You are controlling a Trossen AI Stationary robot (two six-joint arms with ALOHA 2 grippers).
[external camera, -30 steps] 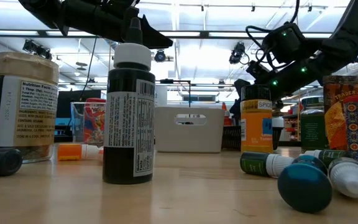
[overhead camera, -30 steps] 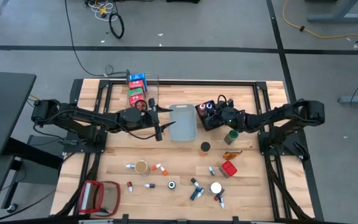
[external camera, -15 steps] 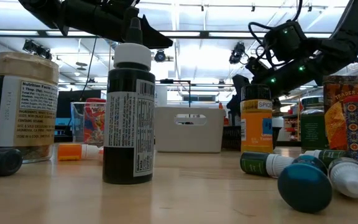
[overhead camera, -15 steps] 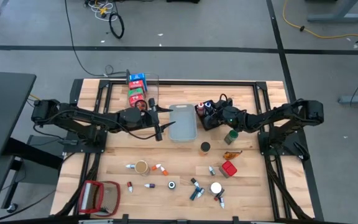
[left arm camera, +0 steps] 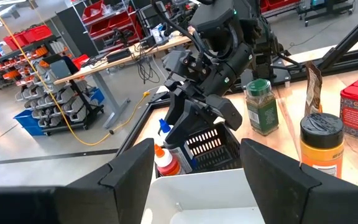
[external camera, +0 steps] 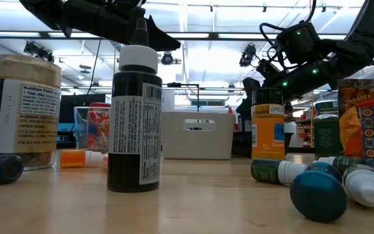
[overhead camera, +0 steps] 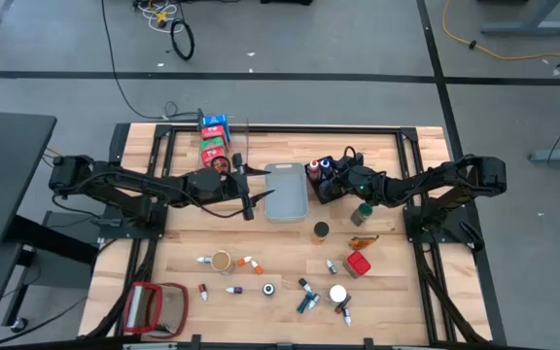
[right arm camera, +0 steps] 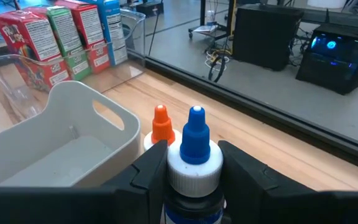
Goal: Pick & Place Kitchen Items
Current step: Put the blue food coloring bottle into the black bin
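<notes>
On the wooden table (overhead camera: 192, 243) we have the right gripper (right arm camera: 191, 180) part open around a blue-capped bottle (right arm camera: 195, 149) directly over the black bin (overhead camera: 325, 185) — long axis upright (left gripper (overhead camera: 247, 187) open, idling beside the grey bin (overhead camera: 286, 191)).

Grey bin (overhead camera: 286, 191) fills the gap between the arms; scattered bottles (overhead camera: 304, 295) crowd the front
</notes>
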